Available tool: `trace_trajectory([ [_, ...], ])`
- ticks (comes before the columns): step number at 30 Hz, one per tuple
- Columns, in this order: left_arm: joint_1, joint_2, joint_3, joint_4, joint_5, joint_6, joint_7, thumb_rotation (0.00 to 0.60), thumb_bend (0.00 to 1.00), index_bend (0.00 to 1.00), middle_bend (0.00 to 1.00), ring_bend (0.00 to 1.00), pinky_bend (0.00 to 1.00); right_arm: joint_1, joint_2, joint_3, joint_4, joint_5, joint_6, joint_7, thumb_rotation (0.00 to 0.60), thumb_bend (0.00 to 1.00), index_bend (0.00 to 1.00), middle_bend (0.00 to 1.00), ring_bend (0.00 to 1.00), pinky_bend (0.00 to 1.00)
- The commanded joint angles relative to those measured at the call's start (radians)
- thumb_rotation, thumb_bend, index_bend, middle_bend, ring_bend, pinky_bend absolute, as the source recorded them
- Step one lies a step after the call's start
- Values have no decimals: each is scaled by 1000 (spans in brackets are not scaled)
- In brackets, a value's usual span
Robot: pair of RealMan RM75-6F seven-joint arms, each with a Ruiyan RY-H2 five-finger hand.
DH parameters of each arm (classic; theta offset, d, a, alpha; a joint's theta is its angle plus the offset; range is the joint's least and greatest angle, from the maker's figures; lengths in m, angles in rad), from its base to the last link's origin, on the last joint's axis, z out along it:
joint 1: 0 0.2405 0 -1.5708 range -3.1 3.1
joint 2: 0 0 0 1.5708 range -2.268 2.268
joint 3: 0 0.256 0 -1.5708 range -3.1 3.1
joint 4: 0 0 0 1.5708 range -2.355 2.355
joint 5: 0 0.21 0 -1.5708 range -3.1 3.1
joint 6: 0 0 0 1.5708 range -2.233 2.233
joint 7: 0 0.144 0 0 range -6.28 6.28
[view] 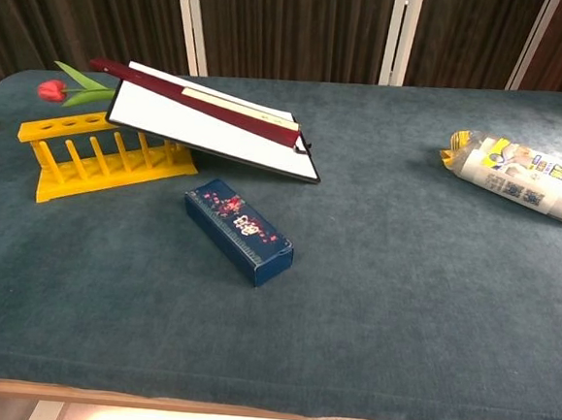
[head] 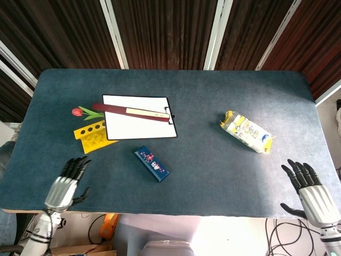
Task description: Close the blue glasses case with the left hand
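Observation:
The blue glasses case (head: 152, 163) lies closed and flat on the table, with a small floral print on its lid (view: 239, 230). My left hand (head: 65, 184) hovers near the table's front left edge, well apart from the case, fingers spread and holding nothing. At the front right corner my right hand (head: 310, 193) is also spread and empty. The chest view shows neither hand clearly.
A white clipboard (head: 139, 116) with a dark red folded fan (head: 130, 111) rests partly on a yellow rack (head: 93, 135). A red tulip (head: 80, 112) lies to its left. A yellow and white snack bag (head: 246, 132) sits at the right.

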Motion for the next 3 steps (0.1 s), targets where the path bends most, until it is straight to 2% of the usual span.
trace_trajectory([
  [1, 63, 43, -19, 42, 9, 83, -36, 600, 366, 0, 0, 0, 0, 3, -20, 5, -12, 11, -12, -41, 600, 182, 0, 0, 0, 0],
  [3, 65, 45, -22, 41, 11, 84, -37, 600, 367, 0, 0, 0, 0, 3, -22, 6, -12, 13, -12, -45, 600, 182, 0, 0, 0, 0],
])
